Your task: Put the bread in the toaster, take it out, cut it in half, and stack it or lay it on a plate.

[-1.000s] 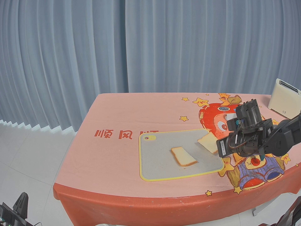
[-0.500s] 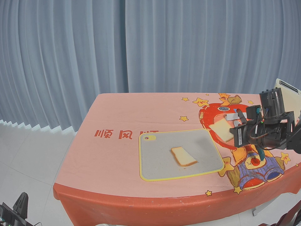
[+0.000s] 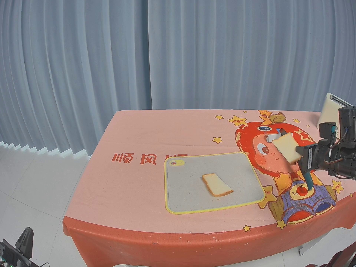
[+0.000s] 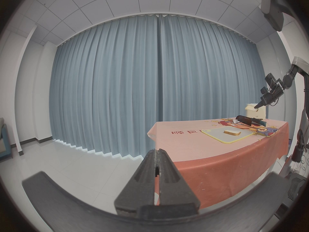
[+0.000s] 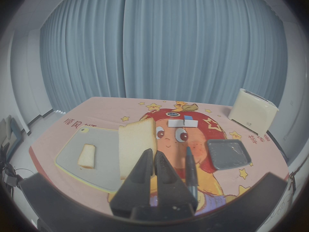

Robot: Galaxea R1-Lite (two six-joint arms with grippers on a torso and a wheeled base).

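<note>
Left hand [image 4: 157, 153]: fingers pressed together with nothing between them. It sits low, off the near left corner of the surface [image 3: 148, 138], at about 8 o'clock from the cutting board.
Cutting board [image 3: 185, 199]: grey with a yellow rim. It lies flat on the surface, close to the front edge.
Loose bread half [image 3: 217, 184]: flat on the cutting board, slightly toward 4 o'clock from the board's centre.
Knife [image 5: 190, 165]: slim and dark. It lies on the surface at 3 o'clock from the board, apart from it and beneath the right arm.
Right hand [image 5: 153, 153]: fingers narrow, pinching one edge of the held bread half [image 3: 287, 148].
Held bread half: raised clear of the surface and tilted, at about 2 o'clock from the board, over the printed cartoon face.
Tray [image 5: 228, 153]: dark grey, flat on the surface near the knife and the toaster.
Toaster [image 3: 328, 112]: cream-coloured, upright at the far right corner, at 2 o'clock beyond the right hand.
Curtain [image 3: 148, 45]: blue-grey folds behind the surface at 12 o'clock.
</note>
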